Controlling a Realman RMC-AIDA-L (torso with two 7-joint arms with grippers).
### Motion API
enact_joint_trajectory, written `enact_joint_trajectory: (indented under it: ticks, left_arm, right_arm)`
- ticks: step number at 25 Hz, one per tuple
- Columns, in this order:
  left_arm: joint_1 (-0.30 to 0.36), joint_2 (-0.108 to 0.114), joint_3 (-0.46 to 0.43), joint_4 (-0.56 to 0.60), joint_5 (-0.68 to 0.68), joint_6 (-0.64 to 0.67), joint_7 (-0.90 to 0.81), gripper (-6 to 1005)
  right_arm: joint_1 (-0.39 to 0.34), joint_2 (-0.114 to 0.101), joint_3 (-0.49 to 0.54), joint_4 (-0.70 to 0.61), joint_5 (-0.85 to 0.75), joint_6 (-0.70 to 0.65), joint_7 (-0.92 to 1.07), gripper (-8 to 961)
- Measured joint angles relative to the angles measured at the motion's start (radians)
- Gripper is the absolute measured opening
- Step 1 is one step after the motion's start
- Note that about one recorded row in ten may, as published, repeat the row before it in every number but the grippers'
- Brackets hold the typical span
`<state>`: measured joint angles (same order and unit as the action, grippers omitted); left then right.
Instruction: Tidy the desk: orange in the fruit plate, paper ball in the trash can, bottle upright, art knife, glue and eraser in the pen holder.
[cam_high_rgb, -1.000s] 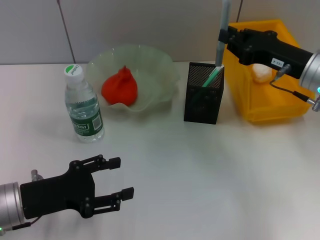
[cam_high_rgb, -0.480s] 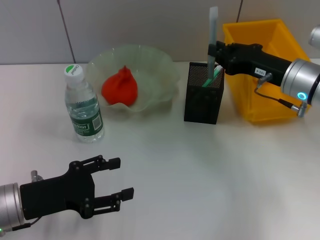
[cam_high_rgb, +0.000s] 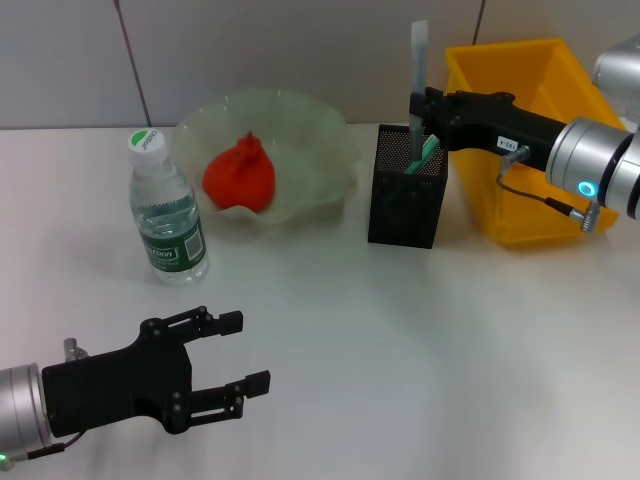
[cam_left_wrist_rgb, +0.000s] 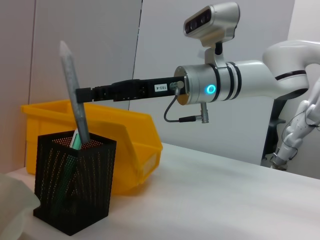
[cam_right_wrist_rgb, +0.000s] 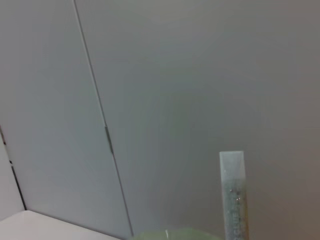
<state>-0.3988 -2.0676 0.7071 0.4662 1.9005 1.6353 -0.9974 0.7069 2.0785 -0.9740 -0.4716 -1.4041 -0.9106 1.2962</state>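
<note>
My right gripper (cam_high_rgb: 420, 105) is shut on the glue (cam_high_rgb: 417, 60), a long translucent grey tube. It holds the tube nearly upright over the black mesh pen holder (cam_high_rgb: 406, 190), with the lower end inside. A green item (cam_high_rgb: 428, 150) also leans in the holder. The left wrist view shows the tube (cam_left_wrist_rgb: 75, 107), the right gripper (cam_left_wrist_rgb: 82, 94) and the holder (cam_left_wrist_rgb: 75, 185). The tube's top end shows in the right wrist view (cam_right_wrist_rgb: 233, 195). The orange (cam_high_rgb: 240, 175) lies in the pale green fruit plate (cam_high_rgb: 320, 130). The bottle (cam_high_rgb: 166, 215) stands upright. My left gripper (cam_high_rgb: 235, 352) is open and empty, low at the front left.
A yellow bin (cam_high_rgb: 520, 220) stands right of the pen holder, behind my right arm. The bottle stands in front of the plate's left side. A grey wall runs behind the white table.
My right gripper has moved down and slightly left over the pen holder, and the glue's lower end now sits lower, in the holder. The left arm has not moved.
</note>
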Motion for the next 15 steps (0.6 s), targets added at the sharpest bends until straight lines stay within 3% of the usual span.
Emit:
enact_joint_trajectory:
  ticks: [15]
  left_arm:
    - [0.000,0.000,0.002,-0.002,0.000,0.005,0.012,787]
  right_arm:
    - [0.053,0.003,-0.003,0.056,-0.001,0.050,-0.002,144]
